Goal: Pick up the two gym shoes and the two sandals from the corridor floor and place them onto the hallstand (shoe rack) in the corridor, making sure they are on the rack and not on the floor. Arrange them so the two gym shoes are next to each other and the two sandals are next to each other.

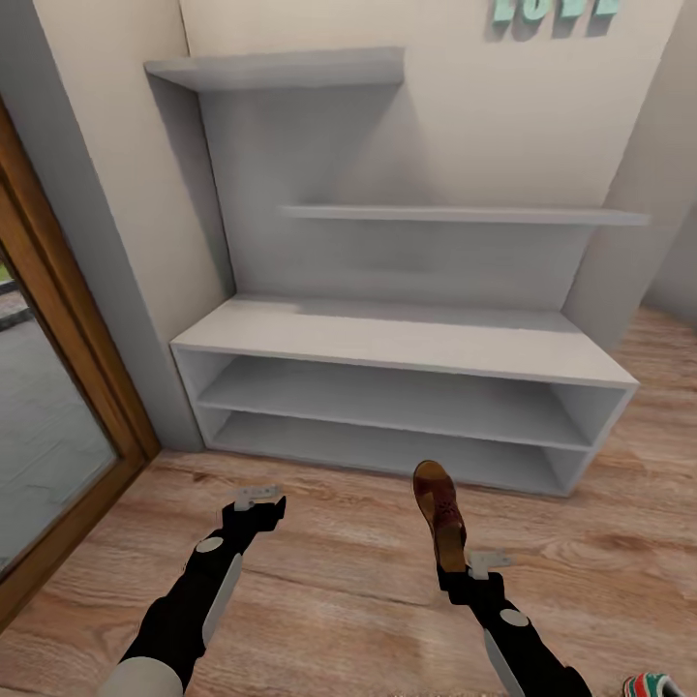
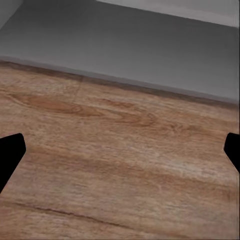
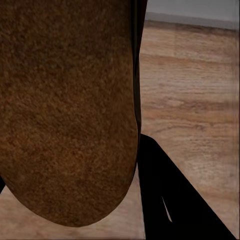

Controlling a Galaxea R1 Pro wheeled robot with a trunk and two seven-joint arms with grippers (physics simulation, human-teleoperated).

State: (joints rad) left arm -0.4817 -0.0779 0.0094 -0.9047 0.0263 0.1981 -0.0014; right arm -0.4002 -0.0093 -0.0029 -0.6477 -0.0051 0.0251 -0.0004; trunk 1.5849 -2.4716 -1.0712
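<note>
A dark brown sandal point(image 1: 438, 510) hangs above the corridor floor point(image 1: 339, 571), its toe toward the hallstand point(image 1: 407, 339). My right gripper point(image 1: 457, 571) is shut on its rear end. In the right wrist view the sandal's brown sole point(image 3: 65, 110) looms close beside one black finger point(image 3: 170, 200). My left gripper point(image 1: 257, 505) hovers over bare floor in front of the rack's left half. It is open, its fingertips wide apart in the left wrist view point(image 2: 120, 150). Part of a gym shoe point(image 1: 653, 685) peeks in on the floor at the head view's bottom right corner.
The hallstand's bench top, its two open compartments point(image 1: 387, 397) and the floating shelves point(image 1: 465, 215) hold nothing. A wood-framed glass door point(image 1: 58, 407) stands at the left. Teal wall letters point(image 1: 557, 10) hang above. Wood floor stretches between me and the rack.
</note>
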